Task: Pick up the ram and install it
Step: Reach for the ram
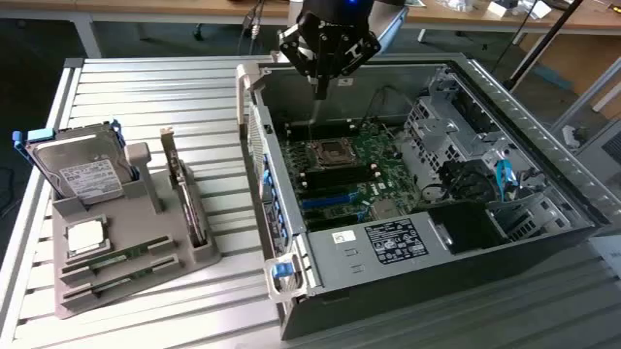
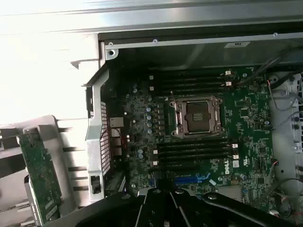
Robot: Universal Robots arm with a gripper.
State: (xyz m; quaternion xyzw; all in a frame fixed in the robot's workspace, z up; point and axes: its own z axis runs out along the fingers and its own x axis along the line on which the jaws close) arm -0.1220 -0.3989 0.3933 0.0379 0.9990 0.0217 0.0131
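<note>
The gripper (image 1: 318, 89), its fingers pressed together and carrying nothing, is hovering over the open computer case (image 1: 408, 298), above the motherboard (image 1: 361, 174). The ram (image 1: 121, 257) is lying in a slot of the grey holder (image 1: 160, 229). The holder is sitting by the counter's (image 1: 174, 94) edge at the exterior view's left, well apart from the gripper. A silver processor chip (image 1: 86, 236) is resting just beside the ram.

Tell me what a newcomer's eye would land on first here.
The open computer case sits on the exterior view's right, its green motherboard exposed. The black gripper hangs over it, fingers shut. On that view's left, a grey holder keeps the ram and a hard drive.
</note>
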